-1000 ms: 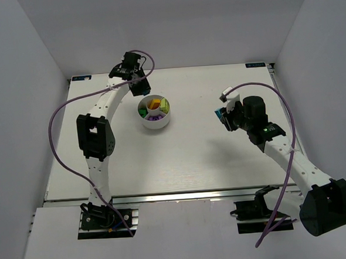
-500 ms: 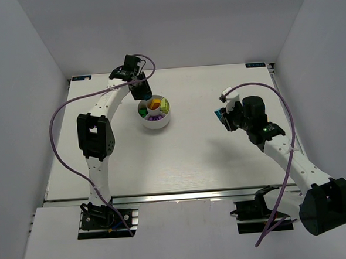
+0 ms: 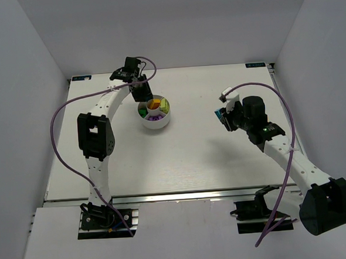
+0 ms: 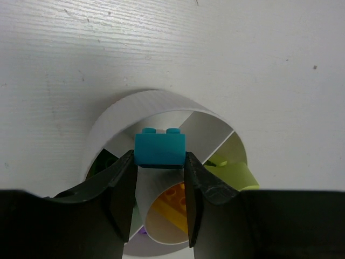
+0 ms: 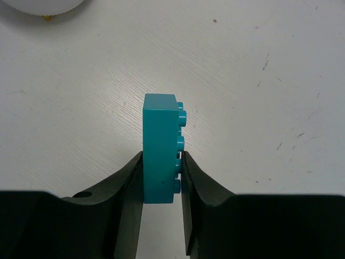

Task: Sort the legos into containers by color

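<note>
The round white dish (image 3: pixel 155 124) stands left of the table's middle, its containers (image 4: pixel 207 127) being wedges around a central well. An orange lego (image 4: pixel 173 200) lies in the well. Lime green (image 4: pixel 233 174), dark green (image 4: pixel 100 162) and purple (image 4: pixel 142 231) legos lie in separate wedges. My left gripper (image 4: pixel 159 157) hangs over the dish's far-left rim, shut on a small cyan lego (image 4: pixel 159 148). Out to the right my right gripper (image 5: pixel 161 162) is shut on a longer cyan lego (image 5: pixel 159 145), held on edge above bare table.
The left arm (image 3: pixel 101 107) arches over the table's left side towards the dish. The right arm (image 3: pixel 280 149) reaches in from the near right. White walls (image 3: pixel 29 85) close the table in on the left, right and back.
My left gripper has sunk a little with its cyan lego over the dish's far-left rim. The right arm has not moved.
</note>
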You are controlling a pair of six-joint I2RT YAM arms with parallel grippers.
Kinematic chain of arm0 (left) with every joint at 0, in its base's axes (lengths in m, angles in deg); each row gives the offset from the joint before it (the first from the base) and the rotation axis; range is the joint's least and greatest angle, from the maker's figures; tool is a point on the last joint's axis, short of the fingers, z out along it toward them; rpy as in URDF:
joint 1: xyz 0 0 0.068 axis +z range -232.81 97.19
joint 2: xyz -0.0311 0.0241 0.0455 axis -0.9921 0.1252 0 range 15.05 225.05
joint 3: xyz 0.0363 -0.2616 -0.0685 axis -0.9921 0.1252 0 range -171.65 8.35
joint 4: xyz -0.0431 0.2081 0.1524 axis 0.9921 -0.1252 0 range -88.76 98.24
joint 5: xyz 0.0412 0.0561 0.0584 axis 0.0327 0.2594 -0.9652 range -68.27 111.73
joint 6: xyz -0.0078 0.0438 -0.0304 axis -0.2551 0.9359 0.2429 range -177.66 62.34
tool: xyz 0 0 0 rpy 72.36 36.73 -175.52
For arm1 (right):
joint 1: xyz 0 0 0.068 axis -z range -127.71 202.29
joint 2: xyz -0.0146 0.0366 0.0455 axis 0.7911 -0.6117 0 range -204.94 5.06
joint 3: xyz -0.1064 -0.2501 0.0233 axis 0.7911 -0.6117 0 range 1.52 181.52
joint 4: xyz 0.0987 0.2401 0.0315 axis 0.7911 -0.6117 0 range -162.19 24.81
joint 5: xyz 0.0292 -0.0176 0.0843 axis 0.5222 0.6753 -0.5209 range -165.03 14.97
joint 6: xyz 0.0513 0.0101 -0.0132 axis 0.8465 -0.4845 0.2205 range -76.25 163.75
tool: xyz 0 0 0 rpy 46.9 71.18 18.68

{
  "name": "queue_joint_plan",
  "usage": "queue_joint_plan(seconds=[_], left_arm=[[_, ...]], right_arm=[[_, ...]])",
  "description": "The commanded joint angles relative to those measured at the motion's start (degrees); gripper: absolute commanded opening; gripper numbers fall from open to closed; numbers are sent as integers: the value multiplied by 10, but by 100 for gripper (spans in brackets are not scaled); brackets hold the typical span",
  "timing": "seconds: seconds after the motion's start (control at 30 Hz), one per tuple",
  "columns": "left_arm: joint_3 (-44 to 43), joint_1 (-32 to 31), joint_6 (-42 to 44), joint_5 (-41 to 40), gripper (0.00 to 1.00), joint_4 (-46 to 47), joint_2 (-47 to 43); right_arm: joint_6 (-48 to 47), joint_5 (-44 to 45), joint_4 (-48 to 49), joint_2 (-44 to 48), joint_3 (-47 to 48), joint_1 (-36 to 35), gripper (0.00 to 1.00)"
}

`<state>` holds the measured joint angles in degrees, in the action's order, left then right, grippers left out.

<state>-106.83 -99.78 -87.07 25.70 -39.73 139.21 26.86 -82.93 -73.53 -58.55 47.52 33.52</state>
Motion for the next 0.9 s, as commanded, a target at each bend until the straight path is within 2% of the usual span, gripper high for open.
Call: queue_joint_plan(seconds=[0.0,0.03,0.23,0.3,0.37,0.4,0.7,0.87], left_arm=[[12,2,8,9,38,7,-22],[12,2,8,9,44,7,-23],[3,2,8,5,47,6,-33],[-3,2,8,5,57,3,-35],[-7,2,8,5,58,2,-37],[-11,2,8,7,66,-2,-37],[-28,2,11,-6,68,0,-63],[-26,2,15,-31,66,34,-131]], right_arm=[[-1,-7,29,1,-1,2,0],[-2,-8,29,1,0,2,0],[-2,-9,28,1,-1,2,0],[-1,-9,27,1,0,0,0],[0,-8,27,1,0,2,0],[-1,-9,27,0,0,1,0],[-1,-9,25,0,0,2,0],[-13,-53,21,2,-4,0,0]])
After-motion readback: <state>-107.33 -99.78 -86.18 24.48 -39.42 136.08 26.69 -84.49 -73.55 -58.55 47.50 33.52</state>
